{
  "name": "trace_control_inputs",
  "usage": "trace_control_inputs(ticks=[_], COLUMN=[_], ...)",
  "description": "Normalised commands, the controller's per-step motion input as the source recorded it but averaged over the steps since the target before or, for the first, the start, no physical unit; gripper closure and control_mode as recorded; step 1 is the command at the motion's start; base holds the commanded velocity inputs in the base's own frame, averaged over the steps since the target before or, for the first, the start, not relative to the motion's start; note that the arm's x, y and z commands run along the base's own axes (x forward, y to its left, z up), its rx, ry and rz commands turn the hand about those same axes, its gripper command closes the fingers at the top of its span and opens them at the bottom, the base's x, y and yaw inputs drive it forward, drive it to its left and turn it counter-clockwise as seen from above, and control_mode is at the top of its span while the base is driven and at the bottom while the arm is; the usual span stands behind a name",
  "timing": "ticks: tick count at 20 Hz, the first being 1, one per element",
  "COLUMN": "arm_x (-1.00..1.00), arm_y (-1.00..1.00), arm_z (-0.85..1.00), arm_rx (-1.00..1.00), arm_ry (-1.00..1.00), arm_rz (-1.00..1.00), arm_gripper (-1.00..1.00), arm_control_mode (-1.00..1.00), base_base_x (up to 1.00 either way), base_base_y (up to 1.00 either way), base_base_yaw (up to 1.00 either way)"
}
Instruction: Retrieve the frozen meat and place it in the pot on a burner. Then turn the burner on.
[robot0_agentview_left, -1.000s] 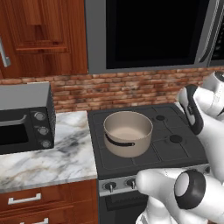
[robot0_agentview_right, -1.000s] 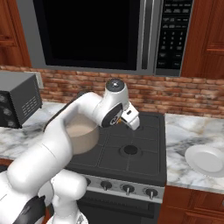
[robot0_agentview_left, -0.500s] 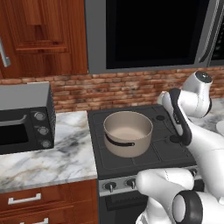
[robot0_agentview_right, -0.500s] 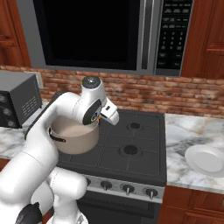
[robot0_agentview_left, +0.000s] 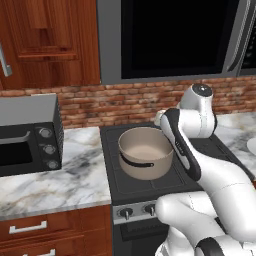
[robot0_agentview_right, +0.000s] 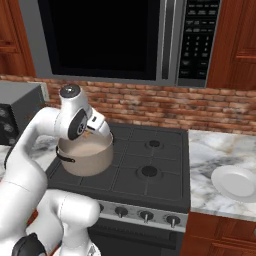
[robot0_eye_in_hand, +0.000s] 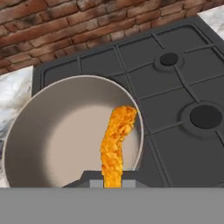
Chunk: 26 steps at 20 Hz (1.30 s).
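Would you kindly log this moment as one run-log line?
hand: shut on frozen meat | position: above pot rim | pot: on stove, front left burner | meat: not yet released

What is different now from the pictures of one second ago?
The arm swung left across the stove, bringing the end effector over the pot; the hand view shows the orange meat above the pot's inside. The pot and the white plate stayed in place.

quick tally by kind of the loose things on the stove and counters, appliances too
pot: 1
breaded meat strip, in the gripper: 1
white plate: 1
toaster oven: 1
microwave: 1
stove: 1
total: 6
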Motion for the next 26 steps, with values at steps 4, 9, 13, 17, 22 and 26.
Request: trace_control_inputs(ticks=[4, 9, 13, 17, 22, 26], arm_x=[-0.01, 0.0, 0.0, 0.0, 0.0, -0.01], arm_y=[0.73, 0.31, 0.0, 0.0, 0.04, 0.07], arm_z=[0.13, -0.01, -0.27, -0.35, -0.16, -0.05], arm_rx=[-0.07, -0.01, 0.0, 0.0, 0.0, 0.0], arm_ry=[0.0, 0.06, 0.12, 0.17, 0.1, 0.04], arm_rz=[0.12, 0.06, 0.0, 0.0, 0.0, 0.0], arm_gripper=[1.0, 1.0, 1.0, 1.0, 1.0, -1.0], arm_control_mode=[-1.0, -1.0, -1.0, -1.0, -1.0, -1.0], base_base_x=[0.0, 0.0, 0.0, 0.0, 0.0, 0.0], base_base_y=[0.0, 0.0, 0.0, 0.0, 0.0, 0.0], base_base_yaw=[0.0, 0.0, 0.0, 0.0, 0.0, 0.0])
